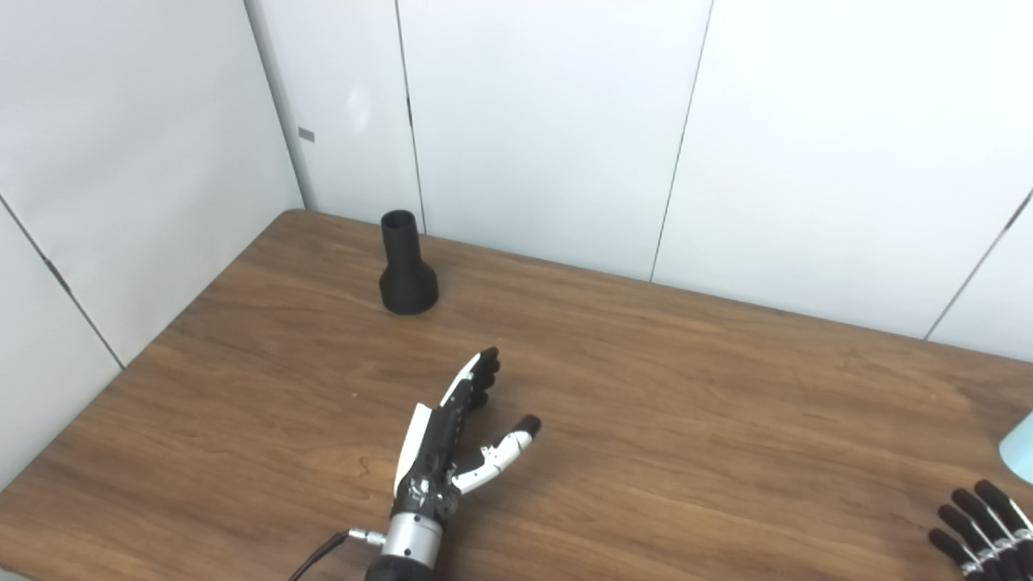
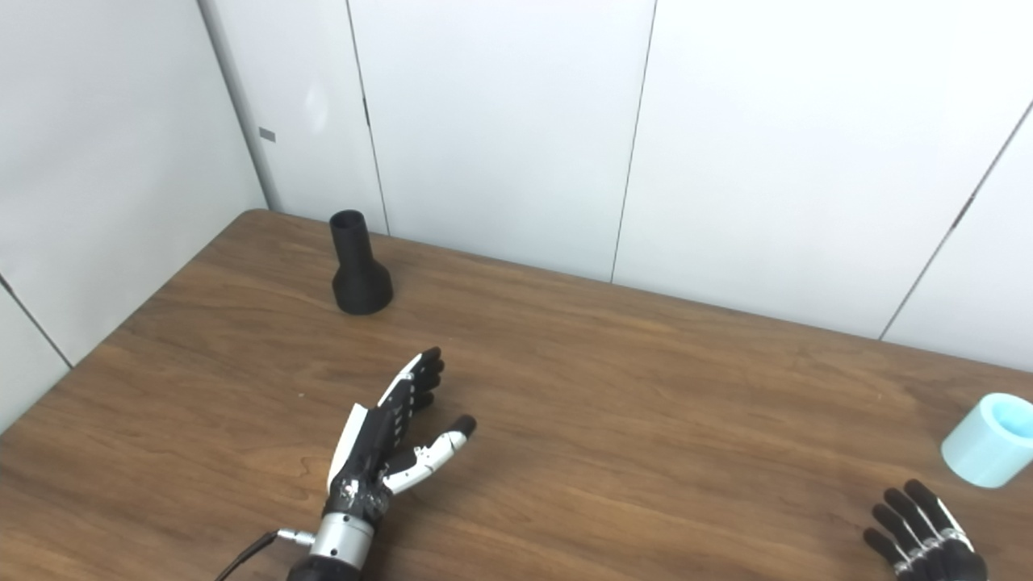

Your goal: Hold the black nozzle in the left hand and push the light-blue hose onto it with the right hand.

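a: nearest the camera, left hand hovers low over the counter, fingers straight and spread, thumb out, nothing held. right hand sits at the bottom right edge; only its fingers show, apart and empty as far as i can see.

b: task parts?

a: black nozzle stands upright on its wide flared base near the far left corner, well apart from the left hand. light-blue hose is a short stub at the right edge, near the right hand, open end tilted up.

b: handling?

a: judgement: nozzle looks rigid, light, matte plastic. grip the narrow neck low, leaving the top free. hose looks softer; hold mid-wall, don't crush the mouth.
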You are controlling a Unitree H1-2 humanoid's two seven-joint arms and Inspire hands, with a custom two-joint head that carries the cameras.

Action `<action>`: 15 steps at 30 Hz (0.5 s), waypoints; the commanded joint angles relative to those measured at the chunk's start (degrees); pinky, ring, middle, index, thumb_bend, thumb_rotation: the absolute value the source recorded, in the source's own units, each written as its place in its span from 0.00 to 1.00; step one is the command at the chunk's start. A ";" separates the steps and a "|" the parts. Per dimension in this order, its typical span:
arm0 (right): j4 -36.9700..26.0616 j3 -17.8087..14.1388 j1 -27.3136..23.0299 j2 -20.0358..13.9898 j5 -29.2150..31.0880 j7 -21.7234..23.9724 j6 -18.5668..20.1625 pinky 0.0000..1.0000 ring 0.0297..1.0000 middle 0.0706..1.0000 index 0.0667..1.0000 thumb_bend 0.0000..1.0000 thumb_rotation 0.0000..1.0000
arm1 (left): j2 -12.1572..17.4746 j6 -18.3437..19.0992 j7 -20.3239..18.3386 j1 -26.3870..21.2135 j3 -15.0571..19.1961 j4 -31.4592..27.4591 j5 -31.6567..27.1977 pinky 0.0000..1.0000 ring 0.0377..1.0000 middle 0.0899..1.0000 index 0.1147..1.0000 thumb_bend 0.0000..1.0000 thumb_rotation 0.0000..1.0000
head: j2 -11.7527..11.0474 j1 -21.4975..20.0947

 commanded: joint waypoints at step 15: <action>5.65 0.69 -1.23 -0.30 -0.26 2.00 -2.67 0.77 0.84 0.85 0.86 0.78 0.94 | 9.10 8.30 7.83 -16.34 13.21 0.22 5.06 0.80 0.87 0.87 0.89 0.81 0.14 | 0.18 -0.01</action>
